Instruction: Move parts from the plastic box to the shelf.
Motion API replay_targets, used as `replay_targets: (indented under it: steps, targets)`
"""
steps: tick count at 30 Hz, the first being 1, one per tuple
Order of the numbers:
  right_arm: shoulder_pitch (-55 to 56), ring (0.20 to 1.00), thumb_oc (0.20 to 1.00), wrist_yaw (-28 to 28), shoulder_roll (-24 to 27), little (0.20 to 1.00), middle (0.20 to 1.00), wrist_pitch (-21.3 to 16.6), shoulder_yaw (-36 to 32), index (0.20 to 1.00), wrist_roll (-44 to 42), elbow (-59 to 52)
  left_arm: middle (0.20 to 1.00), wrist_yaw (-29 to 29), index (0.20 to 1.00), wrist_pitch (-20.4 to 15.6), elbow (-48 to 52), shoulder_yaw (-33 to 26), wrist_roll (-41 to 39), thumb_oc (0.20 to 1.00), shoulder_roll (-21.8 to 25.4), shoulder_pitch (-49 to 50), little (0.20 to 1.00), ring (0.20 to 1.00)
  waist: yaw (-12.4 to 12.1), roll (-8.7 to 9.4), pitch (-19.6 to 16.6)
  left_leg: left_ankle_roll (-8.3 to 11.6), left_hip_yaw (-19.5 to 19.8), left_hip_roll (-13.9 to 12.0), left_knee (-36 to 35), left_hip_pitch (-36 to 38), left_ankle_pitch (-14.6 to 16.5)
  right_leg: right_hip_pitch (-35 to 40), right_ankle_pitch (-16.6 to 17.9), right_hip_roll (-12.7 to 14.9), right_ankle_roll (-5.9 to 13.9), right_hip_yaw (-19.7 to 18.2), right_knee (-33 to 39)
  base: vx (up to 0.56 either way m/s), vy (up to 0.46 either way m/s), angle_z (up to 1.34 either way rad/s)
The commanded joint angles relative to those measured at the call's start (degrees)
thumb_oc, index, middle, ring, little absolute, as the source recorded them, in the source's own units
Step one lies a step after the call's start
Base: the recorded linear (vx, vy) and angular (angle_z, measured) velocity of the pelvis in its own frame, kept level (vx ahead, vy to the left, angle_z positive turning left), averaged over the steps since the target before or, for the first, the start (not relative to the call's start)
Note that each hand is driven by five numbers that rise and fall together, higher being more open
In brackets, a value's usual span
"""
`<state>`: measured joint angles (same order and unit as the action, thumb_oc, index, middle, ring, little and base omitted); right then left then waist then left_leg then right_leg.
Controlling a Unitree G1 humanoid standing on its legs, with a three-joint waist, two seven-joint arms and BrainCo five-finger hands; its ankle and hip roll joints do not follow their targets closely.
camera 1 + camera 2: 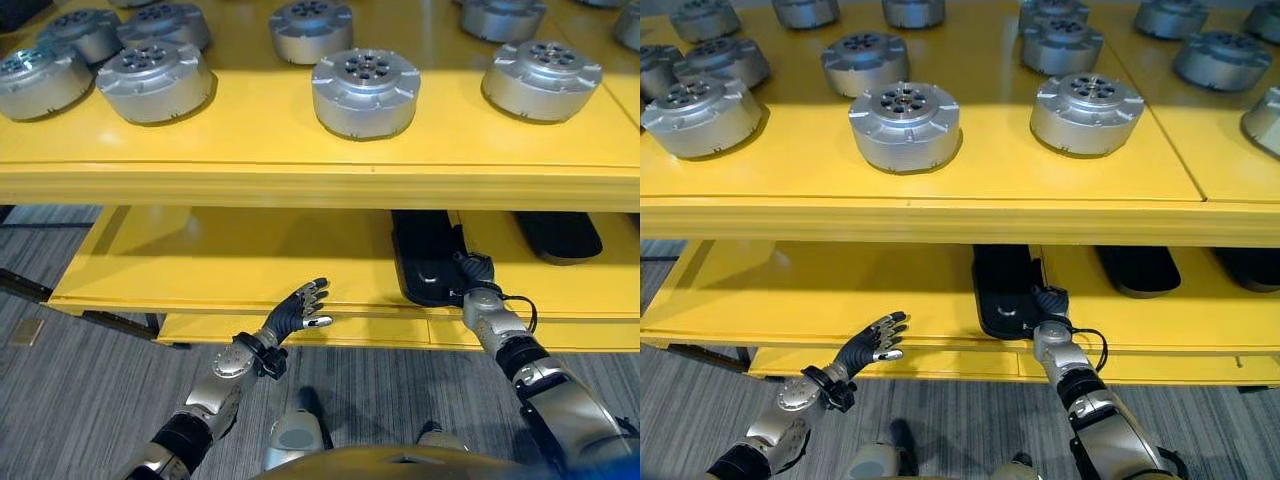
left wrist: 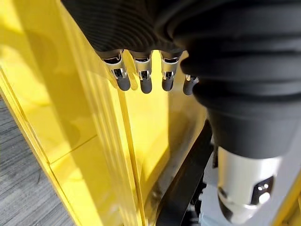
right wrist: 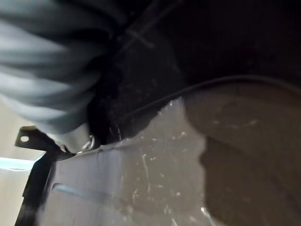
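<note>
Several round silver parts, such as the nearest one [image 1: 365, 90], stand on the yellow top shelf [image 1: 300, 160]. On the lower shelf [image 1: 230, 260] lies a flat black tray [image 1: 425, 250]. My right hand [image 1: 478, 272] reaches under the top shelf and rests against that tray's near end; the right wrist view is dark with a scratched grey surface [image 3: 155, 183]. In front of the lower shelf's edge my left hand [image 1: 300, 308] hovers open and holds nothing. Its straight fingers [image 2: 143, 77] point at the yellow shelf in the left wrist view.
A second black tray [image 1: 558, 235] lies further right on the lower shelf. More silver parts crowd the back left [image 1: 60, 60] and right [image 1: 543, 78] of the top shelf. Grey carpet floor [image 1: 80, 400] lies below the shelf.
</note>
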<state>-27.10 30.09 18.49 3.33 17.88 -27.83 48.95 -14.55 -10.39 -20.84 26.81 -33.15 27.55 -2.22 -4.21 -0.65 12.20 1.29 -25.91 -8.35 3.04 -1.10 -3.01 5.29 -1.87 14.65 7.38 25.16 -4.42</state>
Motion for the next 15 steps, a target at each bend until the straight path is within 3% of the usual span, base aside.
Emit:
replay_targets:
  steps: [1,15]
  targets:
    - [-8.23,0.200,0.200,0.17,2.16,0.200,0.200,-2.93,-3.17,0.200,-0.88,3.10,1.000,1.59,1.000,-3.75,5.20,-0.64,-1.94,1.000,-0.14,-2.04,1.000,1.000,-2.23,-1.38,0.53,2.34,1.79,-3.02,1.45,4.11,1.43,-3.25,-1.52,-0.12,0.55,0.16,-6.54,-0.05,0.048,0.02]
    - [-18.22,0.200,0.200,-2.38,6.18,0.200,0.200,-2.23,-4.74,0.200,-3.25,12.35,1.000,3.60,1.000,-3.03,10.25,-1.07,-4.81,1.000,2.75,-6.58,1.000,1.000,-5.01,-2.31,4.99,2.54,2.25,-2.97,4.14,0.01,2.05,-6.50,-1.86,1.31,1.47,0.74,-9.29,-0.07,0.029,0.09]
